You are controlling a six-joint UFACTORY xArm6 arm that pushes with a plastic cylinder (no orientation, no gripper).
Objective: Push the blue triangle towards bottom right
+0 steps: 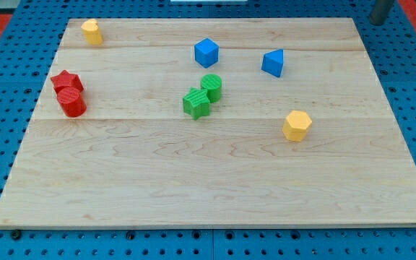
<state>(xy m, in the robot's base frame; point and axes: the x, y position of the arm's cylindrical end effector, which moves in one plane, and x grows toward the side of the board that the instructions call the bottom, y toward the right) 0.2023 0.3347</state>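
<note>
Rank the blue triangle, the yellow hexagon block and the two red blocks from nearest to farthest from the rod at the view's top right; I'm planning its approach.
My tip shows only partly, off the board's top right corner.
1. Blue triangle, upper right.
2. Yellow hexagon block, right of centre.
3. Red blocks, far left, touching each other.

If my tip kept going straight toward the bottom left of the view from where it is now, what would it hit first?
Probably the blue triangle. My tip sits off the board at the view's top right, and depth is hard to judge.
</note>
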